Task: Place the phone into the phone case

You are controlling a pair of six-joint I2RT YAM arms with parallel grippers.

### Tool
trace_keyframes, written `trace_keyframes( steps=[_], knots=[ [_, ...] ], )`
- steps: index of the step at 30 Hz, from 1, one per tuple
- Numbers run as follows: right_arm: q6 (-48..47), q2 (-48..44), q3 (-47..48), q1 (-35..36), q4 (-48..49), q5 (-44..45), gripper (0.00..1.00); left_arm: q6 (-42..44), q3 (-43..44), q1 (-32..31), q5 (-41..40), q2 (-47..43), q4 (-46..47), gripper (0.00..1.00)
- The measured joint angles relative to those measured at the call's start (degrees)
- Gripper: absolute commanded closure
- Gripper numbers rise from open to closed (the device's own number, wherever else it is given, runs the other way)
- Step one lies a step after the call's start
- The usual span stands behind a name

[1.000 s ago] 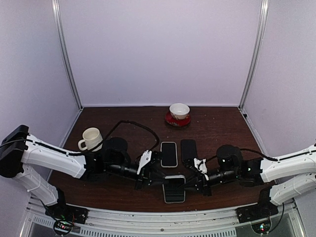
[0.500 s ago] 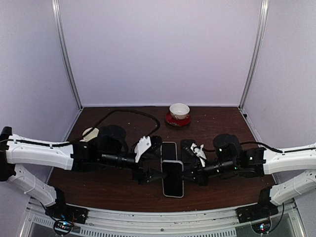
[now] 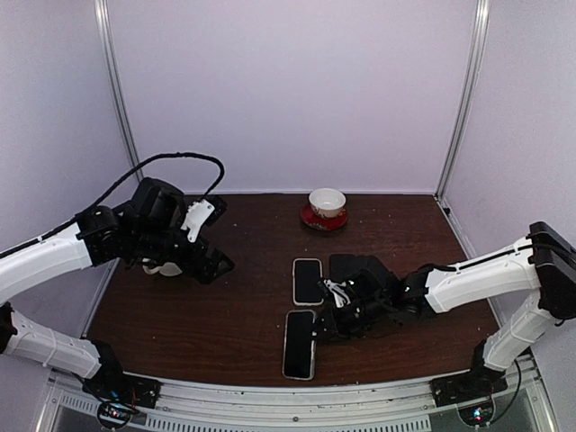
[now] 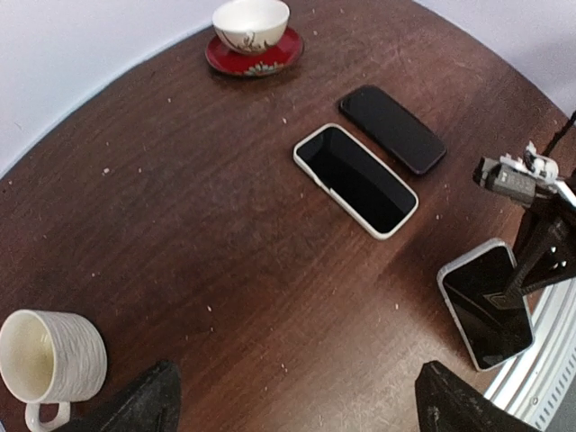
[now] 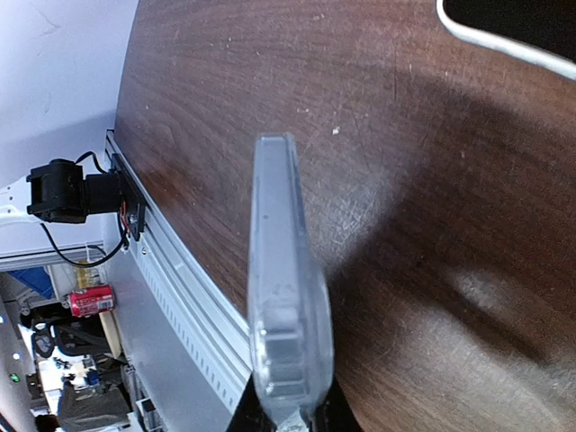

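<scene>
Left wrist: phone [image 4: 488,310] inside phone case [image 4: 456,317], in right claw [image 4: 526,274].

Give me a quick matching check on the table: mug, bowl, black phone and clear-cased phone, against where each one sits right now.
1 mug
2 bowl
3 black phone
4 clear-cased phone

A on the red saucer
B gripped by the right claw
C flat beside the white-rimmed case
D at the table's left side

Pairs: 1-D, 2-A, 3-C, 4-B
</scene>
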Motion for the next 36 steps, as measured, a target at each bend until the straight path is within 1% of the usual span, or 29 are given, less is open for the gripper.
trace_keyframes(
  steps=[4, 5, 8, 9, 12, 17, 21, 25, 30, 33, 36],
  knots=[
    [2.6, 1.7, -0.1, -1.2, 1.1, -3.7, 1.0, -0.9, -0.6, 0.0, 1.1, -1.1, -3.3, 0.05],
    [3.0, 2.1, -0.2, -1.7, 1.2, -4.8, 0.97, -1.2, -1.0, 0.0, 1.4, -1.9, -3.5, 0.05],
    [2.9, 2.4, -0.2, -3.1, -0.1, -6.3, 0.82, -2.2, -2.8, 0.0, 2.0, -5.6, -4.5, 0.05],
    [2.6, 2.4, -0.2, -3.5, -0.8, -6.6, 0.8, -2.5, -3.1, 0.0, 2.0, -6.8, -4.7, 0.05],
    [0.2, 3.1, 0.3, -4.8, -5.4, -6.4, 0.78, -2.9, -3.6, 0.0, 2.1, -9.7, -5.2, 0.06],
    [-3.0, 7.0, 2.1, -6.3, -11.2, -4.6, 0.72, -3.0, -4.3, 0.0, 2.0, -12.5, -6.6, 0.05],
    [-6.6, 9.7, 6.2, -6.9, -16.5, -3.5, 0.71, -3.0, -5.2, 0.0, 1.9, -14.5, -7.6, 0.05],
    [-9.2, 11.8, 10.0, -6.8, -19.9, -1.9, 0.69, -2.9, -5.5, 0.0, 1.9, -15.1, -8.2, 0.05],
    [-10.0, 12.0, 10.9, -6.8, -21.7, -0.7, 0.66, -2.4, -5.9, 0.0, 2.0, -15.2, -8.3, 0.05],
    [-10.9, 12.0, 11.3, -6.7, -22.3, -0.6, 0.62, -2.0, -6.1, 0.0, 1.9, -15.3, -8.5, 0.04],
    [-13.3, 11.7, 13.1, -6.7, -25.2, 0.2, 0.53, -1.5, -6.2, 0.0, 1.9, -15.3, -8.6, 0.03]
  ],
)
